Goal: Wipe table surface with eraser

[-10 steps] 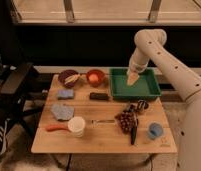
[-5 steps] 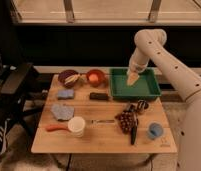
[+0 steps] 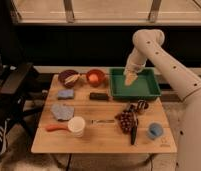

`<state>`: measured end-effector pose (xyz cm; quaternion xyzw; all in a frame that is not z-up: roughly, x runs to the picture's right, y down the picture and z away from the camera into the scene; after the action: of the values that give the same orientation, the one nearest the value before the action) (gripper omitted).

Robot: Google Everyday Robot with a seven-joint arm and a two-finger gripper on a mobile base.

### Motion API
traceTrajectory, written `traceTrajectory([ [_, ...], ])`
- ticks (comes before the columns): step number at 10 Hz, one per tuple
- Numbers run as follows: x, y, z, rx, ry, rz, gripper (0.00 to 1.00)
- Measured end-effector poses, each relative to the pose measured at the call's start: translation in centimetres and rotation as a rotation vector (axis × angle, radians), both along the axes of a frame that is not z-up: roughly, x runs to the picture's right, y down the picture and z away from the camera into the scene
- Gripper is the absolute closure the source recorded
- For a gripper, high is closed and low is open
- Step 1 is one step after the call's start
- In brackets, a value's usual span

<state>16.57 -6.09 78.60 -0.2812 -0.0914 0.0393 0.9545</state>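
gripper (image 3: 130,78) over green tray (image 3: 144,93); eraser (image 3: 99,96) on table surface (image 3: 101,141); near blue sponge (image 3: 65,94)

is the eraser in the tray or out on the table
Out: the eraser lies flat on the table, left of the tray. The gripper is over the tray.

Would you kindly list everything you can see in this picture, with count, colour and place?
table surface: one, light wood, centre
eraser: one, black, mid-table, left of the tray
sponge: one, blue, left of the eraser
cloth: one, grey-blue, in front of the sponge
dark bowl: one, brown, back left
orange bowl: one, orange-red, beside the dark bowl
tray: one, green, back right
white cup: one, front left
blue cup: one, front right
dark cluster: one, reddish-brown, right of centre, kind unclear
chair: one, black, left of the table
arm: one, cream, from the right
hand: one, cream, over the tray
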Motion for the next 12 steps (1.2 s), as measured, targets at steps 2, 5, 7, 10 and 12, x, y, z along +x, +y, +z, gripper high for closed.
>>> traceTrajectory([
  [2, -3.0, -0.6, 0.0, 0.030, -0.053, -0.046, 0.46],
  [5, -6.9, -1.2, 0.5, 0.092, -0.090, -0.073, 0.46],
  [7, -8.3, -1.2, 1.3, 0.100, -0.105, -0.076, 0.46],
  [10, -10.3, 0.0, 3.4, 0.066, -0.126, -0.084, 0.47],
  [12, -11.4, 1.0, 5.0, 0.030, -0.137, -0.092, 0.57],
])
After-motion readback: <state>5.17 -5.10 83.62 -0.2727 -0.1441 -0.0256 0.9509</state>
